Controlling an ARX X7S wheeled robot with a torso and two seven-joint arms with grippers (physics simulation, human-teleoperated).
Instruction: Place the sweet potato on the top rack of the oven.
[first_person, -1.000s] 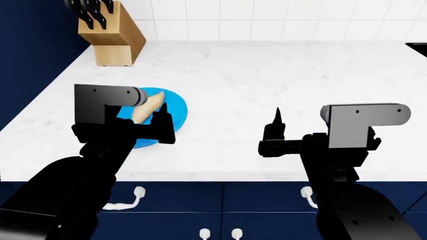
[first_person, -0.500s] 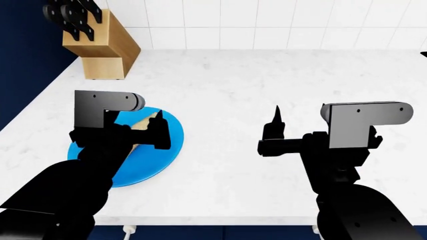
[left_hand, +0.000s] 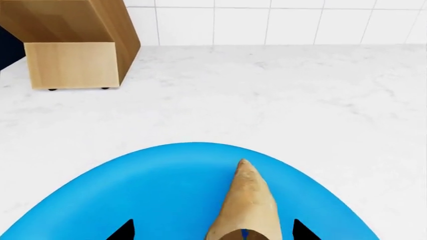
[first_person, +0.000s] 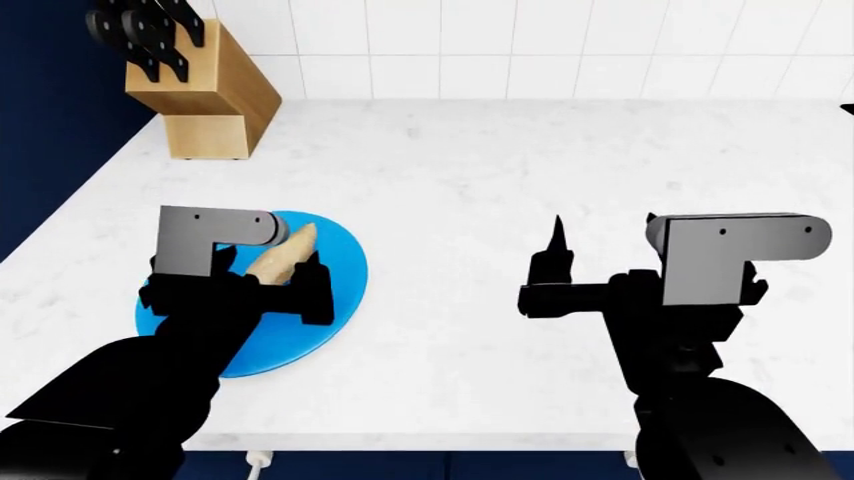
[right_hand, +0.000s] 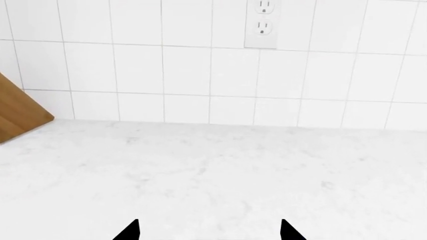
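From the head camera I see my left gripper (first_person: 274, 285) low over the blue plate (first_person: 340, 270), which sits on the white marble counter (first_person: 454, 190) near its left front part. The sweet potato (first_person: 283, 255) lies on that plate, its pale tan body angled so the tapered tip points away from me toward the tiled wall (first_person: 534, 45). In the left wrist camera the sweet potato (left_hand: 248, 205) runs up the middle between my 2 black fingertips (left_hand: 123, 231), 1 on each side and both apart from the skin, so the left jaws are spread wide around it and grip nothing. The plate (left_hand: 160, 190) fills the near part of that view, with the wooden knife block (left_hand: 73, 45) standing farther back on the counter against the tiles.

My right gripper (first_person: 554, 270) hangs over bare marble well to the right of the plate. In the right wrist camera its 2 fingertips (right_hand: 130, 231) stand far apart with only counter (right_hand: 213, 170) between them, so it is spread and empty. A wall outlet (right_hand: 261, 24) sits on the tiles ahead
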